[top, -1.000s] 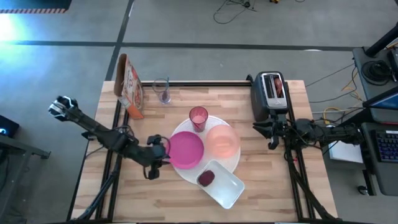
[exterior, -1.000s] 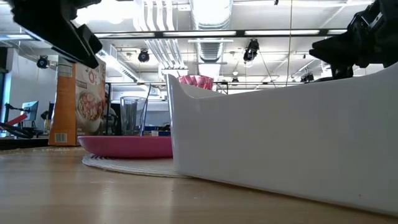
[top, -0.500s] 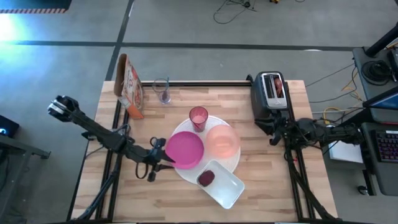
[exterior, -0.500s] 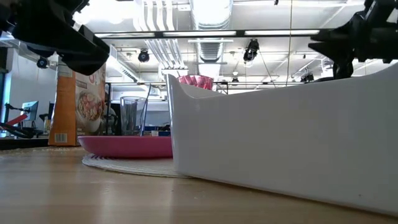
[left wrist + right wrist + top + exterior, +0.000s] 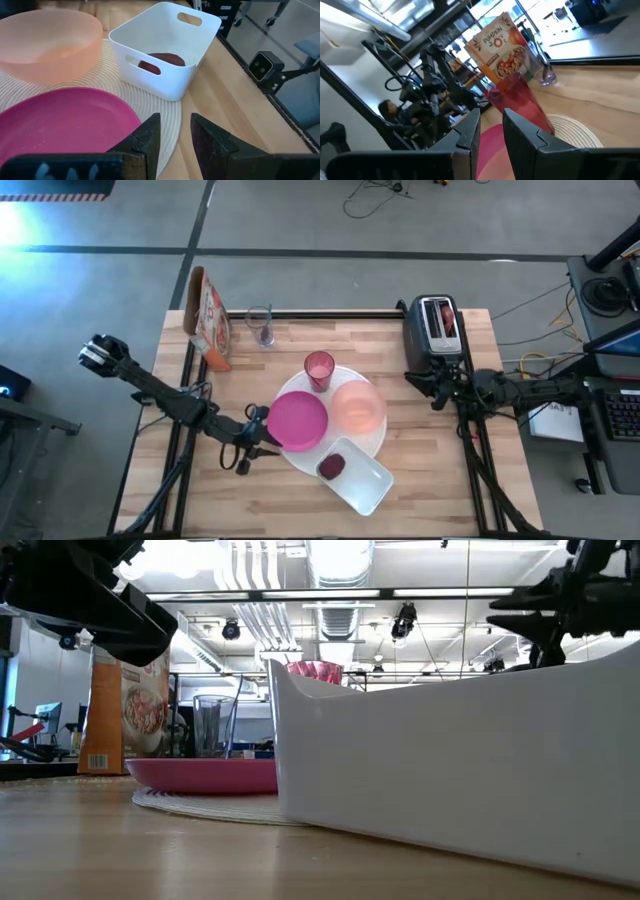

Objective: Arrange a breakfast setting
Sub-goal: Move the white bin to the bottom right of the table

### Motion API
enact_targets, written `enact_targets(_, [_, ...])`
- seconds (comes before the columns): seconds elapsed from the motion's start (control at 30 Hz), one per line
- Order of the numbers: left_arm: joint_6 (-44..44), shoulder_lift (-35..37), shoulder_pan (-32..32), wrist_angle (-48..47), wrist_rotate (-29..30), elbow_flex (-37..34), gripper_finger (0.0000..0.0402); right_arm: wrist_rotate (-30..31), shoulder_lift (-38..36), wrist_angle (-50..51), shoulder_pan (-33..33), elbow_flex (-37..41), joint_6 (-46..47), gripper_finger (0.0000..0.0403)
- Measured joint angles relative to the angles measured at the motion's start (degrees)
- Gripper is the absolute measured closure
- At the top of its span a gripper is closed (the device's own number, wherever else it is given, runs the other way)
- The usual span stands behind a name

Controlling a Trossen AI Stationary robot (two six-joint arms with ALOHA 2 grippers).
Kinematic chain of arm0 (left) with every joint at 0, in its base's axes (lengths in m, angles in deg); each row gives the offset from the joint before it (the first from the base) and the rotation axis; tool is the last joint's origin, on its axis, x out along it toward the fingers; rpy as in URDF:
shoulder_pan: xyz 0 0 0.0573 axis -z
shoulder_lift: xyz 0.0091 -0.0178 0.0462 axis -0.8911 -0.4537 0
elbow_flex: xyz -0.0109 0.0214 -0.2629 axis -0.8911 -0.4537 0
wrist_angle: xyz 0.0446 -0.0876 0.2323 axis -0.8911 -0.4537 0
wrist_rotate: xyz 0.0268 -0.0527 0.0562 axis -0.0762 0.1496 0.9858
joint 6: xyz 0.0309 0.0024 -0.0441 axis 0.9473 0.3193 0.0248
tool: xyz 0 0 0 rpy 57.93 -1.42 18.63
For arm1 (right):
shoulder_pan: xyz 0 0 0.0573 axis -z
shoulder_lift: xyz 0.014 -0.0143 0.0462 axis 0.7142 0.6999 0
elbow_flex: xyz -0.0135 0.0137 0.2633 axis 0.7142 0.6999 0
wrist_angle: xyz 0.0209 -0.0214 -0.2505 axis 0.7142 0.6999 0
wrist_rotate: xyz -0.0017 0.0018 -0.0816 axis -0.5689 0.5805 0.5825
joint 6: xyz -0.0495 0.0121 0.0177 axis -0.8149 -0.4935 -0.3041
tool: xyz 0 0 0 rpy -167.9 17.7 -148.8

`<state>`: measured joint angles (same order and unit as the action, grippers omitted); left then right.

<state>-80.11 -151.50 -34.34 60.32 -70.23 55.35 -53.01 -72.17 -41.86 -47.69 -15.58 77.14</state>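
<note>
Now the left gripper [image 5: 250, 448] hovers with jaws slightly parted and empty, the magenta plate [image 5: 65, 122] right ahead of them, the dark red fruit [image 5: 162, 61] beyond in the white bin [image 5: 170, 42]. The right gripper [image 5: 437, 390], jaws narrowly apart, holds nothing beside the toaster [image 5: 436, 330], the pink tumbler [image 5: 517, 102] ahead.

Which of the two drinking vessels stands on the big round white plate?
The pink tumbler stands on the white plate's far edge. The clear glass stands apart on bare wood, beside the cereal box.
</note>
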Motion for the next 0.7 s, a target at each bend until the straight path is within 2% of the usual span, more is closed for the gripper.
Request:
enact_targets(0.13, [0.1,0.1,-0.1,0.0,0.0,0.0,0.0311,-0.1,7.0,5.4,0.0,-7.5,-1.8,0.033])
enact_targets(0.4, [0.1,0.1,-0.1,0.0,-0.1,-0.4,0.0311,-1.6,20.7,32.6,0.0,-25.1,1.8,0.033])
enact_targets(0.53, [0.0,0.1,-0.1,0.1,-1.2,-0.6,0.0311,-7.7,25.8,33.3,-1.0,-29.8,3.8,0.033])
enact_targets(0.7, [0.0,0.1,-0.1,0.0,-1.4,-0.8,0.0311,-9.0,32.5,33.9,-4.9,-34.5,9.2,0.033])
